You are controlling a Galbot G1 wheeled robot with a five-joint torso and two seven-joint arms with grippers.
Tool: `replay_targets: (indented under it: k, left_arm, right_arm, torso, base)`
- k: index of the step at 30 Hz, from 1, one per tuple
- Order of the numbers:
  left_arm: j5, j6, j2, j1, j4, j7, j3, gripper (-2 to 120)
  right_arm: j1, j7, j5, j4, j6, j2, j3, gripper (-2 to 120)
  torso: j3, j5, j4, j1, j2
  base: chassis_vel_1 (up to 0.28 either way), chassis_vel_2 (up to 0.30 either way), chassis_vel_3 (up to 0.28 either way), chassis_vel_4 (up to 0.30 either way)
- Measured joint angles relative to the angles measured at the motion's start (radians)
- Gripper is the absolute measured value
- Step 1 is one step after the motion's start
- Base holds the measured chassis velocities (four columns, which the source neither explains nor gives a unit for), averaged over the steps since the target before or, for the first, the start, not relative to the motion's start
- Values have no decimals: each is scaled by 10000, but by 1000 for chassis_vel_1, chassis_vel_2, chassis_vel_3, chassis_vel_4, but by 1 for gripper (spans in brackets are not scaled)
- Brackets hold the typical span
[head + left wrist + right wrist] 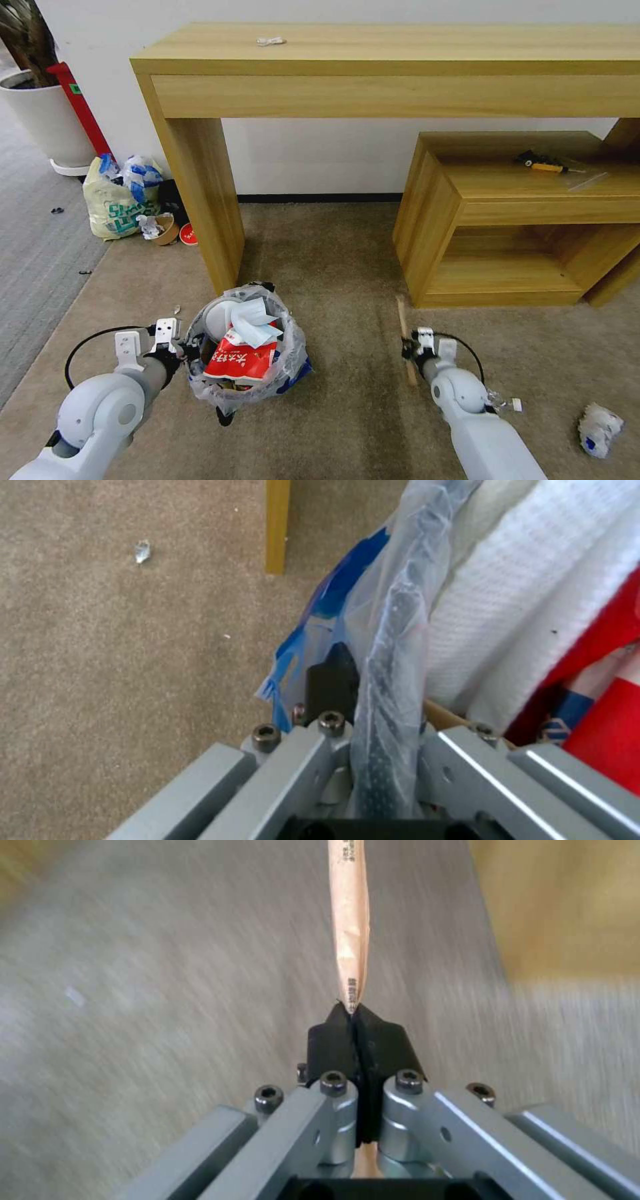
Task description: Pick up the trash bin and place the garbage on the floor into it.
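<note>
The left gripper [189, 348] is clamping the trash bin [245, 351] rim for carrying; the right gripper [358, 1012] is pinching the wooden stick [349, 920] for disposal.

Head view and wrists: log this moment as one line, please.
left gripper: shut on trash bin rim | right gripper: shut on wooden stick | crumpled paper on floor

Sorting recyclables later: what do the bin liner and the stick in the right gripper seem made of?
The bin liner looks like thin clear plastic film, crinkled and glossy, with a blue patch. The stick, clamped in the right gripper, looks pale tan and matte with small print, so it is wood or a paper sleeve; I cannot tell which.
</note>
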Motion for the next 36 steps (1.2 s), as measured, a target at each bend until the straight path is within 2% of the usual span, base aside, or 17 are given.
replay_targets:
  k: [3,4,7,14,19,22,27,36]
  left_arm:
    - [-22,0,41,-87,75,-1,81,0]
    - [-68,0,125,-295,248,9,311,0]
    - [-66,0,186,-578,455,4,604,0]
    - [-80,0,192,-1392,875,-128,1454,0]
    - [-153,0,194,-1895,1095,-222,1816,0]
    - [-371,0,257,-2332,1238,-337,2155,0]
    - [-843,0,448,-2719,1338,-545,2508,0]
    - [-1036,0,622,-3013,1491,-639,2830,0]
  right_arm:
    - [90,-180,-104,284,45,-66,-44,0]
    - [230,-370,-94,876,58,-183,-147,0]
    - [376,-689,88,1457,248,-361,-338,0]
    - [1022,-2208,984,2652,1755,-816,-1507,0]
    - [1425,-2789,1491,2985,2041,-834,-2187,0]
    - [1714,-3184,1940,3218,2080,-798,-2931,0]
    - [1767,-3593,1925,3267,2082,-627,-3427,0]
    - [1499,-3974,1517,3167,2048,-635,-3969,0]
  torso:
    - [0,-3,-1,0,0]
    - [0,-4,-7,0,0]
    - [1,-1,-9,0,0]
    - [0,-3,-5,0,0]
    - [0,-3,-5,0,0]
    - [0,-4,-5,0,0]
    - [1,-3,-4,1,0]
    - [0,-3,-5,0,0]
  base:
    - [0,0,0,0]
    - [0,0,0,0]
    - [0,0,0,0]
    - [0,0,0,0]
    - [0,0,0,0]
    - [0,0,0,0]
    - [0,0,0,0]
    - [0,0,0,0]
